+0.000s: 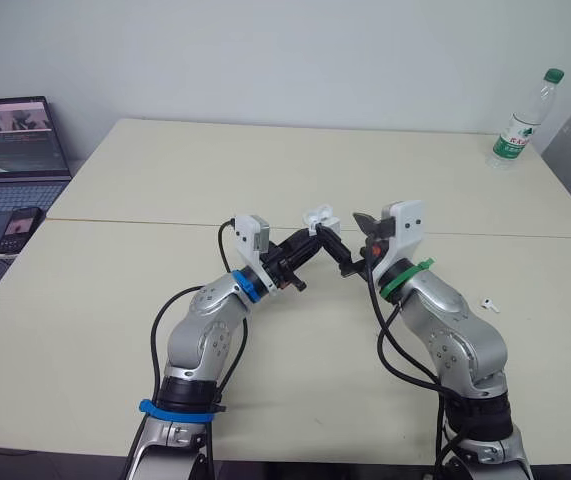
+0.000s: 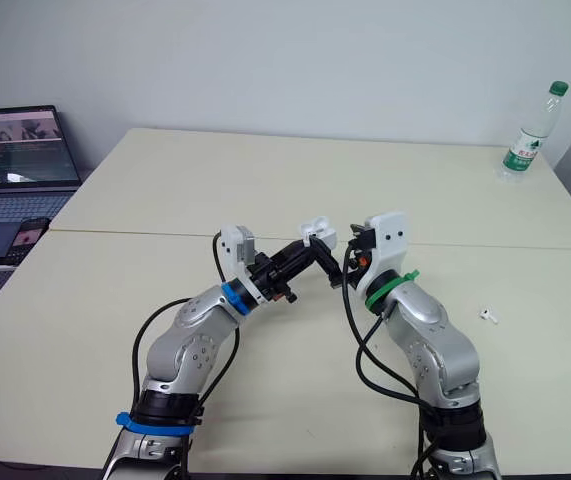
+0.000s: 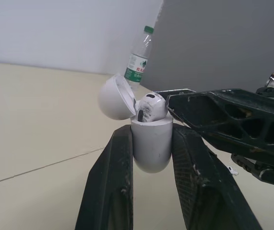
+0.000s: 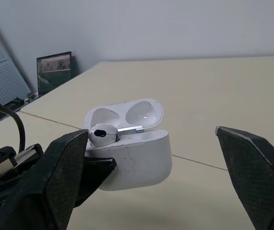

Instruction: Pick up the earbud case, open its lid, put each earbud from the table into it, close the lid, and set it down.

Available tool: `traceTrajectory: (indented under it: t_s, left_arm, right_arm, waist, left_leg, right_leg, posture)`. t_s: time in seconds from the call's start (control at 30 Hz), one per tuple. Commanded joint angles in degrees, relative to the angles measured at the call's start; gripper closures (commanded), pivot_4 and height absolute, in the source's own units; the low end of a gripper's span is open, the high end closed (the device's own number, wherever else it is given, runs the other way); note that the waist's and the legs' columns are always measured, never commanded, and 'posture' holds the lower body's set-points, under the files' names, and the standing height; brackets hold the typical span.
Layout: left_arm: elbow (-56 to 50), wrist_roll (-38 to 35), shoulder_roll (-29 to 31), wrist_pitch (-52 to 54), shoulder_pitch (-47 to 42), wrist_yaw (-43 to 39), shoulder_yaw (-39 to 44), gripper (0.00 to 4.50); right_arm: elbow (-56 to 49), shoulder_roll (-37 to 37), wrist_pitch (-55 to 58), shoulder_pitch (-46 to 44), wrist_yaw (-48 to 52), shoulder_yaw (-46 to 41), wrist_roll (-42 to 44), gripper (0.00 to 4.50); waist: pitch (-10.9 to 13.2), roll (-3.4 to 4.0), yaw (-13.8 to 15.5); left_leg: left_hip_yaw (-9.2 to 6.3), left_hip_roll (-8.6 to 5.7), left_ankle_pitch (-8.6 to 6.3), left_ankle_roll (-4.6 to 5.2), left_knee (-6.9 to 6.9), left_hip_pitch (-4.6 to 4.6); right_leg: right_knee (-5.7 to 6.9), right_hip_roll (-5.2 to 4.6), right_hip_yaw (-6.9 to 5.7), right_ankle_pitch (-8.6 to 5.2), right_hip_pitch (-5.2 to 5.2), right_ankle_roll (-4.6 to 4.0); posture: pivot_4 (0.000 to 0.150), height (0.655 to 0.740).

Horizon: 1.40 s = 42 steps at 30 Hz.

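Pinches open-lidded earbud case (image 4: 137, 153) in left gripper (image 1: 317, 238) above desk (image 1: 165, 180) centre, one earbud (image 4: 102, 134) sitting proud in its slot, right gripper (image 4: 151, 133) spread just beside; likely needs case held level and a soft downward nudge before reaching for second earbud (image 1: 489, 304) on desk at right.

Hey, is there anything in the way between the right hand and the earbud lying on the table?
Nothing visible. The earbud lies alone on bare table to the right of the right arm. The right hand is open beside the open case that the left hand holds.
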Motion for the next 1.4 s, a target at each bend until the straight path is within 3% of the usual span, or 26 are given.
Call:
traceTrajectory:
  t_s: [0.03,0.27,0.53,0.73,0.87,1.0,1.13,1.4]
  left_arm:
    - [-3.3,-1.1,0.6,-1.8,-1.3,-1.6,0.3,3.74]
    - [-3.0,-1.0,3.2,-2.1,-1.2,-3.6,0.4,3.74]
    - [-4.8,-0.3,8.1,-2.2,0.8,-8.2,-0.8,3.74]
    - [-6.1,0.2,11.8,-2.4,2.0,-12.3,-2.6,3.74]
    - [-6.4,0.2,12.3,-2.6,2.3,-13.1,-3.2,3.74]
    - [-6.0,0.4,12.0,-2.9,2.1,-12.9,-3.6,3.74]
    - [-6.1,0.5,11.6,-3.2,2.4,-12.6,-4.0,3.74]
    - [-7.8,0.3,12.1,-3.1,4.4,-11.3,-3.3,3.74]
  right_arm:
    - [-4.8,-3.1,1.3,1.2,3.9,-4.6,6.1,0.03]
    - [-3.8,-18.0,7.2,2.9,13.3,-17.0,17.9,0.03]
    - [15.4,-42.5,6.7,7.2,23.7,-22.7,10.1,0.03]
    - [22.8,-60.1,14.1,7.9,32.6,-10.3,2.5,0.03]
    - [26.4,-65.7,16.4,1.4,40.7,0.5,-1.2,0.03]
    - [31.0,-67.5,15.4,-8.1,49.6,12.5,-8.5,0.03]
    - [38.6,-64.0,13.2,-19.7,55.8,23.3,-17.7,0.03]
    - [51.5,-56.3,8.7,-28.7,58.9,29.1,-27.9,0.03]
  waist:
    - [0.0,0.0,0.0]
    - [0.0,-0.02,0.0]
    - [0.1,-0.05,0.1]
    - [0.1,-0.01,-0.1]
    - [0.1,0.0,-0.2]
    - [0.1,0.02,-0.1]
    - [0.2,0.08,-0.2]
    - [0.2,0.11,0.1]
  left_leg:
    - [0.0,0.0,0.0,0.0,0.0,0.0]
    - [-0.01,0.01,0.0,0.01,0.0,0.01]
    - [0.1,-0.04,-0.01,0.02,-0.01,0.03]
    - [0.28,0.06,0.0,0.02,-0.07,0.19]
    - [0.37,0.12,0.0,0.03,-0.02,0.25]
    - [0.37,0.14,0.0,0.03,0.01,0.28]
    - [0.42,0.13,0.0,0.03,0.02,0.28]
    - [0.35,0.08,-0.01,0.02,-0.02,0.2]
  right_leg:
    - [-0.01,0.0,0.0,0.0,0.0,0.0]
    - [-0.01,0.01,-0.01,0.0,0.02,0.0]
    - [-0.06,0.04,0.1,-0.01,0.04,0.01]
    - [-0.03,0.13,0.3,-0.02,0.05,0.02]
    - [-0.03,0.23,0.41,-0.02,0.06,0.02]
    - [-0.02,0.23,0.43,-0.01,0.06,0.04]
    - [-0.04,0.2,0.44,-0.01,0.05,0.03]
    - [-0.02,0.05,0.35,-0.01,0.0,0.0]
  posture:
    - [0.15,0.74]
    - [0.15,0.74]
    - [0.15,0.74]
    - [0.15,0.74]
    - [0.15,0.74]
    - [0.15,0.74]
    - [0.15,0.74]
    - [0.15,0.74]
